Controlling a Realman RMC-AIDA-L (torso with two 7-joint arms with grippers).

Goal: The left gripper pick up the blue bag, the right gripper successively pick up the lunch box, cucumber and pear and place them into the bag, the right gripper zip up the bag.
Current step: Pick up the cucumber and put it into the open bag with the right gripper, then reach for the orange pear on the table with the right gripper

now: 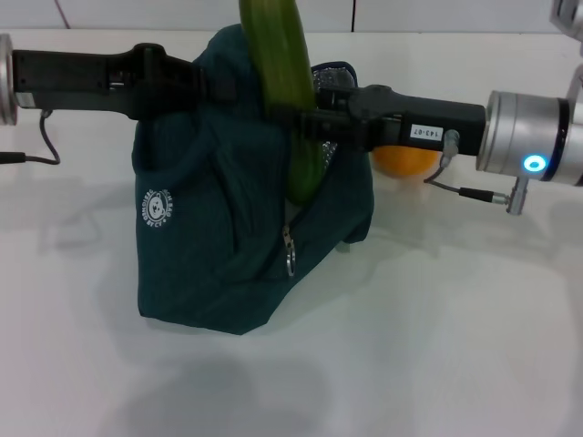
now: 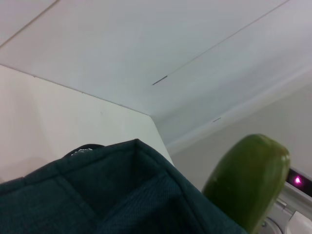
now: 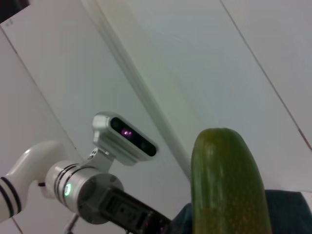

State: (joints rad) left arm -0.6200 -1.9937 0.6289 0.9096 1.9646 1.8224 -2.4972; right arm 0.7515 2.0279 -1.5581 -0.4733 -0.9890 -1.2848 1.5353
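While right hand (image 1: 290, 116) grips cucumber (image 1: 284, 82), blue bag (image 1: 219, 246) hides its tip.

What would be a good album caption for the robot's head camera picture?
Right claw lowers an upright cucumber into the blue bag held up by the left claw; a pear waits behind.

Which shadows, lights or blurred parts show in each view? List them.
Head view: soft shadow under the dark teal fabric bag, blue light on the right arm's silver wrist. Left wrist view: long green cucumber blurred at its tip. Right wrist view: pink glow on the left wrist camera.
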